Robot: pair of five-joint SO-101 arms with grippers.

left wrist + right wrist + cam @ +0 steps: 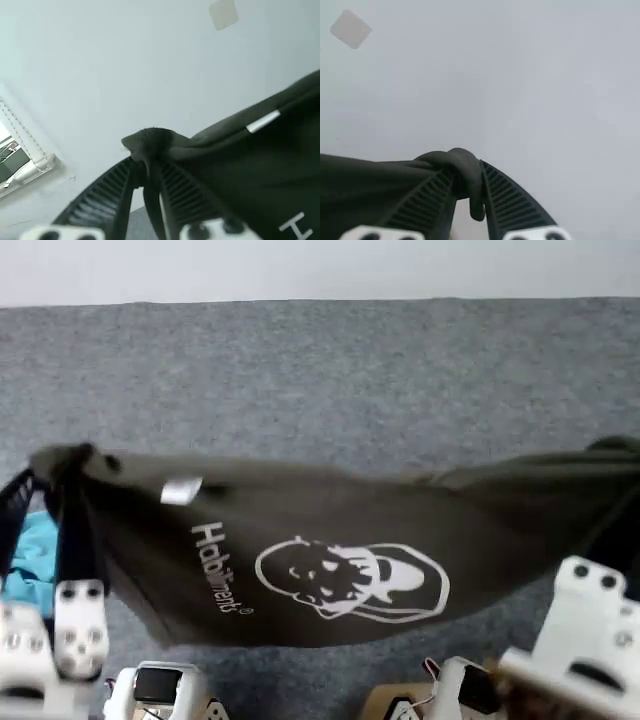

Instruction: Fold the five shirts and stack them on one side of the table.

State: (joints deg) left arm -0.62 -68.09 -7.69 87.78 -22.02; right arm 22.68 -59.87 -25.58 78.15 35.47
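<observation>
Currently: dark shirt (330, 510) hangs stretched above the bench (320, 370), along its near edge. Left pincer (147, 166) clamped on one bunched end; right pincer (466, 175) clamped on the other.

The dark olive fabric shirt (330, 540) bears a white face outline and lettering; its small neck label (181, 491) is pale grey; the felt table covering (320, 370) is mottled grey.
</observation>
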